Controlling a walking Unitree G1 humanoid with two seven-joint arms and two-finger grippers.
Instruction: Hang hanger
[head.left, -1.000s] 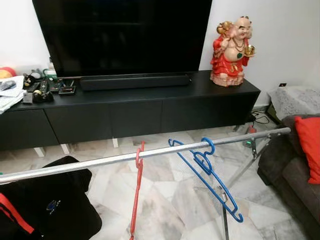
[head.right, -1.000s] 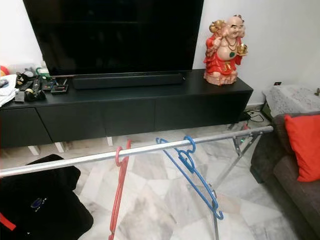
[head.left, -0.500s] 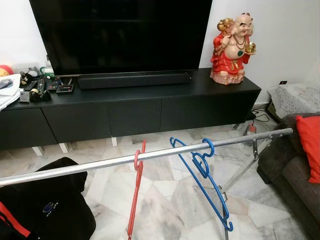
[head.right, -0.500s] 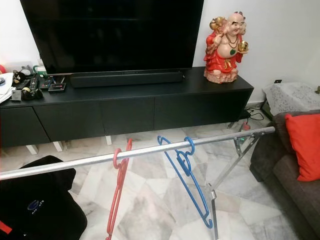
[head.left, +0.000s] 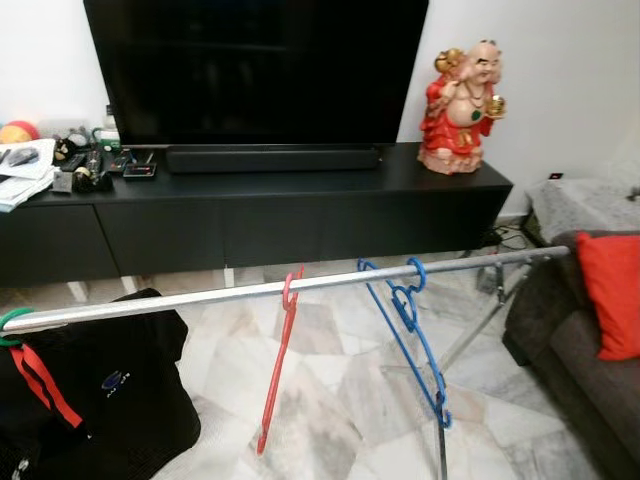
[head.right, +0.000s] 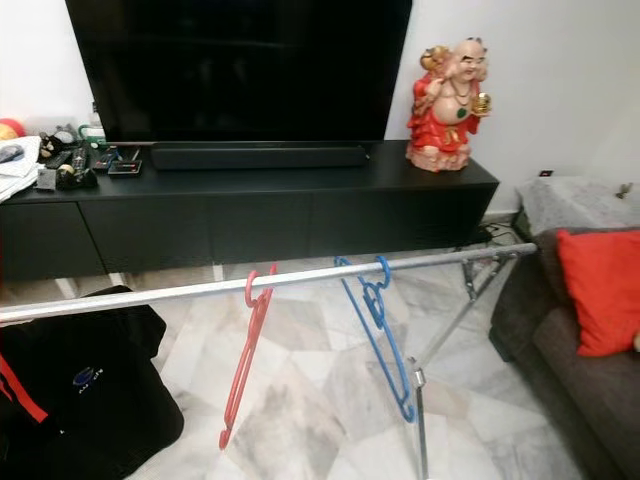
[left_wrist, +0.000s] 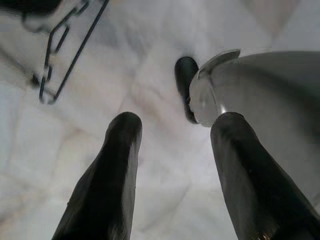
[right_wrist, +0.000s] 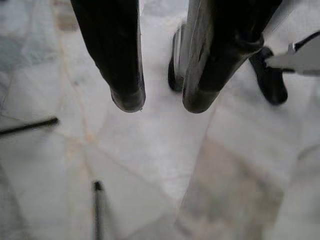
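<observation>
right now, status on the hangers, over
Left gripper and right gripper: jaws open, empty, over marble floor. Red hanger and blue hanger both hooked on rail. Black shirt on green hanger on rail.

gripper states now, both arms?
Left gripper: jaws open, holding nothing, pointed at the marble floor.
Right gripper: jaws open, holding nothing, also over the floor.
</observation>
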